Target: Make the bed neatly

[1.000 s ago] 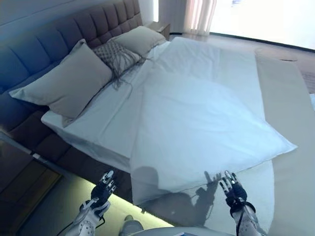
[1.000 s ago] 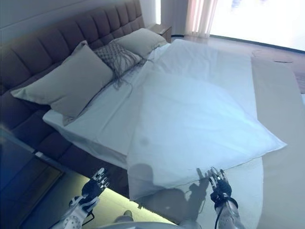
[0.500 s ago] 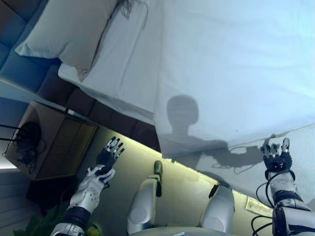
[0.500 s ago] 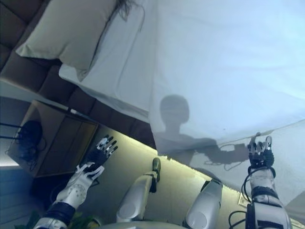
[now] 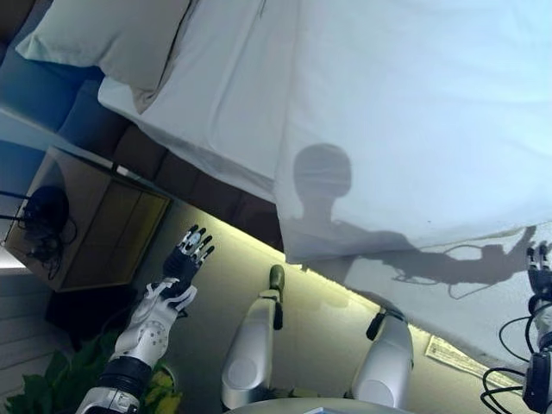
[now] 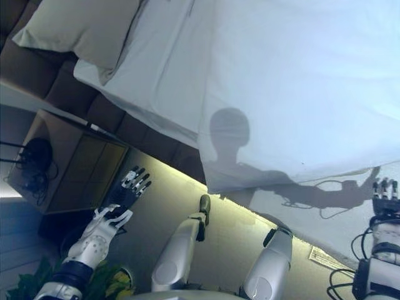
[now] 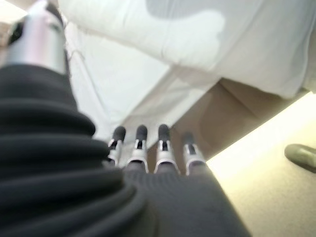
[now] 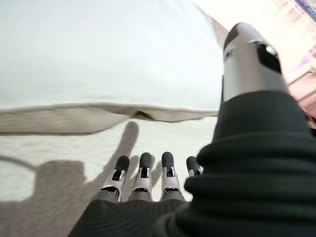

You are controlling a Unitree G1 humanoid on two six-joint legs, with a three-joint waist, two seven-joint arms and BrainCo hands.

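Note:
A white duvet (image 5: 414, 112) lies askew on the bed, its near corner (image 5: 297, 254) hanging over the side. Beyond it, bare white sheet (image 5: 224, 95) shows beside a beige pillow (image 5: 112, 39) against the dark headboard. My left hand (image 5: 188, 259) is open over the floor beside the bed, its straight fingers (image 7: 148, 143) pointing at the bed's dark side and touching nothing. Just short of the duvet's hem, my right hand (image 6: 382, 195) is open with straight fingers (image 8: 143, 173) above the pale cover (image 8: 59, 148) under the duvet.
A wooden nightstand (image 5: 95, 224) stands left of the bed with a dark object and cords (image 5: 39, 211) on top. A green plant (image 5: 43, 392) sits at the lower left. A printed sheet of paper (image 5: 457, 355) lies on the floor by the bed's base.
The camera tilted down from the whole bed to its near side. Over the last half second my right hand moved right toward the view's edge. My left hand moved sideways.

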